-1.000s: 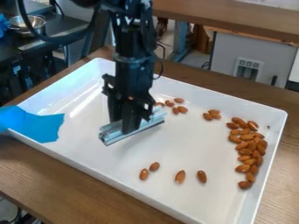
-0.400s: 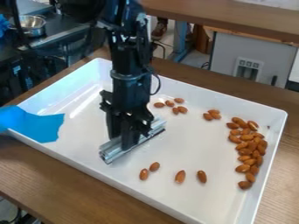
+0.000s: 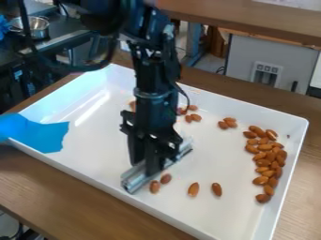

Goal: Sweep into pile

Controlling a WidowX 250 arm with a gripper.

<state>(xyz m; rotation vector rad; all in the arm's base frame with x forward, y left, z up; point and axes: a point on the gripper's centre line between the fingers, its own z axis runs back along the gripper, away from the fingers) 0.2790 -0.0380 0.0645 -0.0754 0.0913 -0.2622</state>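
Your pincer [image 3: 147, 171], clamped on the metal bar [image 3: 133, 181], has shifted toward the almond pair [image 3: 155, 187] in the white tray [image 3: 207, 213]; bar just beside pair.

Tray [image 3: 94, 154]: smooth, glossy, prob. plastic, w/ a streak of glare nr its upper-L edge as seen. Bar [image 3: 134, 181]: shiny metal w/ grooves lengthwise. Gripper [image 3: 145, 165]: black, mostly matt, plastic-looking. Nuts [image 3: 261, 180] nr tray's R edge etc.: matt, dry-looking skins. Blue sheet [image 3: 37, 133] at tray's L corner: thin, matt; paper, tape or cloth, can't tell. Table [image 3: 63, 187]: wood-look, visible grain, low sheen. Bowl [image 3: 39, 29]: shiny metal.
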